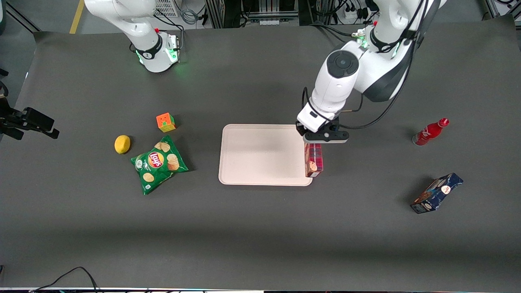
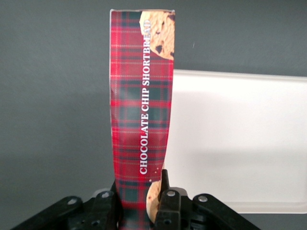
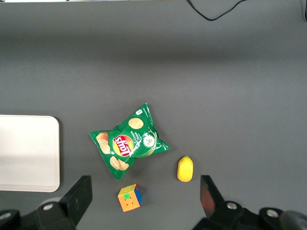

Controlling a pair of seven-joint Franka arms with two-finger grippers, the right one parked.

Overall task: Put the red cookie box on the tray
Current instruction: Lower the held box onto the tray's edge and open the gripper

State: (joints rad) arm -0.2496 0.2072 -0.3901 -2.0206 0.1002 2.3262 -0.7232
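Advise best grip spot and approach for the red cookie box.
Across its narrow width near one end, from above: the gripper already pinches the red cookie box there. It is long and slim, so the fingers span it easily, at the tray edge.

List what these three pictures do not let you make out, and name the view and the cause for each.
- Front view: the pincer tips, covered by the wrist and the red cookie box.
- Left wrist view: the box's gripped end, cut off by the picture edge; whether it touches the tray.
- Front view: print on the blue box, too small.
- Right wrist view: most of the tray, cut off.
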